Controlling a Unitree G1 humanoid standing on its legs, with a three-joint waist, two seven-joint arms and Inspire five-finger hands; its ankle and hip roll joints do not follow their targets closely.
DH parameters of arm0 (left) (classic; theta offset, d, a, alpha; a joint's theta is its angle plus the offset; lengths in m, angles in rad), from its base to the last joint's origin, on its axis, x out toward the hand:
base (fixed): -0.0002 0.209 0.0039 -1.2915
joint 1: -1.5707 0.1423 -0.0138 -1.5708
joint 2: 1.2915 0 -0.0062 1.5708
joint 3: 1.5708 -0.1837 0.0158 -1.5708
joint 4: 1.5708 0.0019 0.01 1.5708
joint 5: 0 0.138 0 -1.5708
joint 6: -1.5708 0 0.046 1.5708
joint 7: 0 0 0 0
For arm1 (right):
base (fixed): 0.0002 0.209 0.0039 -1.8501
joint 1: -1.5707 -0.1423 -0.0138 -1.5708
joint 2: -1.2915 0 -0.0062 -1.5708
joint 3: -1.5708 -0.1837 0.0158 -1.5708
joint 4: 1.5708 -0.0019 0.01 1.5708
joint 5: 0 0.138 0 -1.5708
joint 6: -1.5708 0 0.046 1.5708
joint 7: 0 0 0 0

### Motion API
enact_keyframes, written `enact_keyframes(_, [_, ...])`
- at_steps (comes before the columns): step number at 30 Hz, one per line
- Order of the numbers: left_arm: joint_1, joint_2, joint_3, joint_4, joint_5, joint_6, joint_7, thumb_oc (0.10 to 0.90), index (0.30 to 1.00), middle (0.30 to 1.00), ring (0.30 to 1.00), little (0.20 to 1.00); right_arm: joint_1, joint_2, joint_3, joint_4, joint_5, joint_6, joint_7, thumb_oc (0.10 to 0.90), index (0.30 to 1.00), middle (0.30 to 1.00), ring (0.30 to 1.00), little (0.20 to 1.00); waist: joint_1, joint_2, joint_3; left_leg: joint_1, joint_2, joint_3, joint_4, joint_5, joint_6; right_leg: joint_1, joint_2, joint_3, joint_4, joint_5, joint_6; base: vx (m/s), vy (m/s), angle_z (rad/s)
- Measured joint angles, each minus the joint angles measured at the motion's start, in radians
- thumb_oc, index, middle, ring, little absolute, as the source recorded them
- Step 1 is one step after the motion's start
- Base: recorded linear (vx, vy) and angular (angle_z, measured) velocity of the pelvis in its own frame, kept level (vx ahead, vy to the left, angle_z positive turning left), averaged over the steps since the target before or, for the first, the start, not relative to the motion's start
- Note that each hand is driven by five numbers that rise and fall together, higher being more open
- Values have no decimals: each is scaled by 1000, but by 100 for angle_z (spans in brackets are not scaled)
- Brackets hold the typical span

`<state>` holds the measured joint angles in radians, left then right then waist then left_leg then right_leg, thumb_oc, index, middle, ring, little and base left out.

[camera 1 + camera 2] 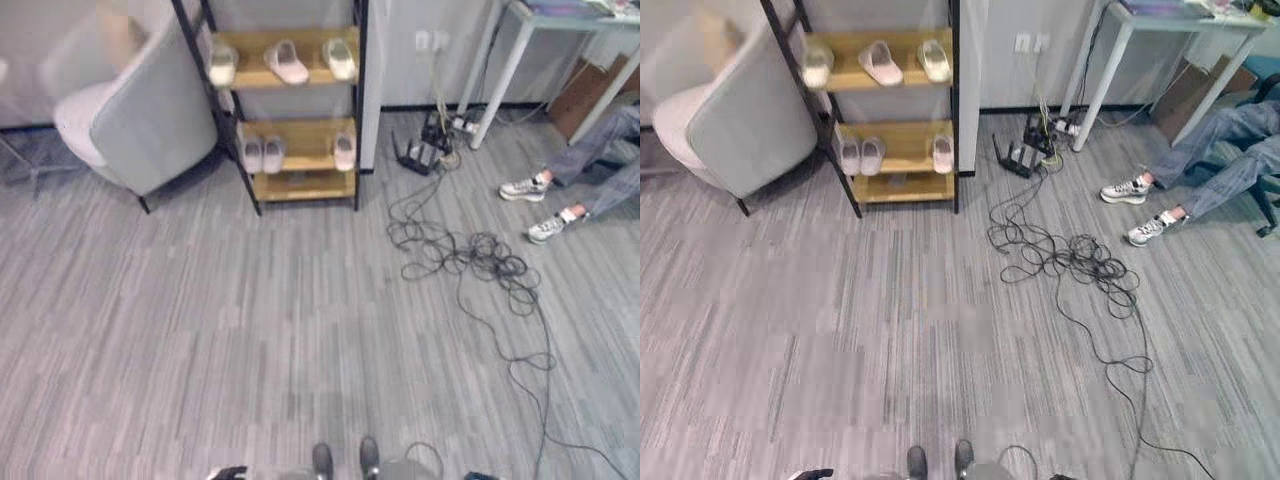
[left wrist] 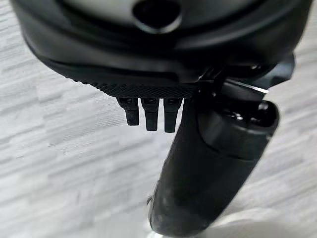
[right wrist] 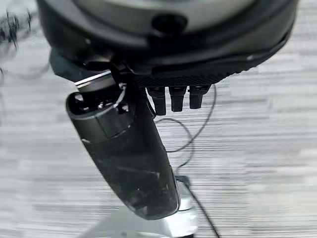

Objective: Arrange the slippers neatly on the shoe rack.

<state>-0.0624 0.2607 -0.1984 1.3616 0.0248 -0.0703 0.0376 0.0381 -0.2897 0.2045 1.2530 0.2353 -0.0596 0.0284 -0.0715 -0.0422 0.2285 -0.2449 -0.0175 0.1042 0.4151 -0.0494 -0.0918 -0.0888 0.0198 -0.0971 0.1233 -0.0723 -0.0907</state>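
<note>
The shoe rack (image 1: 305, 153), black-framed with wooden shelves, stands against the far wall. Three pale slippers lie on its upper shelf: one at the left (image 1: 222, 63), a pinkish one in the middle (image 1: 287, 62) and one at the right (image 1: 340, 58). On the shelf below, two slippers (image 1: 262, 154) sit side by side at the left, with a single slipper (image 1: 344, 151) at the right. My left hand (image 2: 158, 59) hangs over the grey carpet with straight fingers and holds nothing. My right hand (image 3: 168, 49) hangs the same way, empty, far from the rack.
A grey armchair (image 1: 130, 120) stands just left of the rack. Tangled black cables (image 1: 470, 260) spread over the floor to the right, near a router (image 1: 420, 152). A white table (image 1: 505, 75) and a seated person's legs and shoes (image 1: 545, 205) are at the far right.
</note>
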Motion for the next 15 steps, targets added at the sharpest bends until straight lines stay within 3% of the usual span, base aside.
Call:
enact_keyframes(1, [-16,6,-14,-15,2,1,-1,800,900,900,900,900,-14,5,16,20,-29,-3,-2,800,900,900,900,900,3,-5,36,-140,43,24,239,45,-17,9,9,-24,6,-23,-32,359,-216,43])
enact_keyframes(2, [-21,15,-34,-36,3,-1,1,800,900,900,900,900,-35,18,24,50,-52,0,-4,800,900,900,900,900,19,-8,61,-221,83,54,374,85,19,21,16,-36,16,-40,-41,529,49,44])
enact_keyframes(3, [-29,10,-47,-42,30,-1,-6,800,900,900,900,900,-72,34,49,88,-96,19,-7,800,900,900,900,900,31,-15,78,-276,104,96,240,38,89,44,29,-50,-3,-65,-3,442,74,30])
enact_keyframes(6, [-7,-14,-49,-38,43,-1,-8,800,900,900,900,900,-73,32,50,87,-118,32,-8,800,900,900,900,900,46,2,77,-199,102,108,-200,73,75,98,49,-52,-51,-51,24,422,103,-3])
enact_keyframes(7, [16,-24,-53,-31,66,0,-8,800,900,900,900,900,-87,29,54,81,-118,31,-12,800,900,900,900,900,50,20,80,-184,98,99,-304,106,52,144,69,-42,-86,-55,22,465,112,-22])
enact_keyframes(8, [27,-38,-53,-11,80,0,-6,800,900,900,900,900,-92,25,56,80,-118,29,-16,800,900,900,900,900,56,35,77,-155,89,74,-430,117,34,191,84,-32,-125,-53,25,660,172,-50])
enact_keyframes(9, [44,-56,-53,13,108,4,-7,800,900,900,900,900,-117,17,59,85,-141,27,-16,800,900,900,900,900,83,58,70,-158,79,9,-502,115,37,239,100,22,-165,-59,23,673,203,-78])
enact_keyframes(10, [60,-61,-47,21,120,5,-8,800,900,900,900,900,-127,19,59,89,-159,28,-16,800,900,900,900,900,101,56,68,-144,67,-8,-497,120,52,272,97,57,-187,-58,26,505,162,-113])
enact_keyframes(11, [87,-73,-29,49,146,15,-9,800,900,900,900,900,-128,20,59,88,-170,18,-15,800,900,900,900,900,108,33,51,-102,17,2,-480,137,97,338,65,82,-207,-84,70,499,231,-86])
enact_keyframes(12, [101,-80,-31,75,148,29,-12,800,900,900,900,900,-120,19,60,91,-185,11,-15,800,900,900,900,900,104,27,21,-98,-13,23,-426,141,120,365,54,90,-203,-100,92,462,229,-70])
enact_keyframes(13, [126,-86,-32,78,149,31,-16,800,900,900,900,900,-105,11,61,89,-192,0,-16,800,900,900,900,900,97,51,-16,-81,-16,16,-425,179,174,369,76,89,-177,-105,98,695,393,-36])
enact_keyframes(14, [109,-62,-24,78,146,42,-21,800,900,900,900,900,-92,30,46,89,-193,1,-15,800,900,900,900,900,91,26,-45,-41,-21,43,-383,233,216,369,46,90,-61,-137,123,466,310,-30])
enact_keyframes(15, [105,-45,-27,69,144,41,-22,800,900,900,900,900,-81,43,60,77,-193,15,-15,800,900,900,900,900,91,7,-72,-14,-25,50,-382,206,232,325,39,82,61,-138,131,418,319,-24])
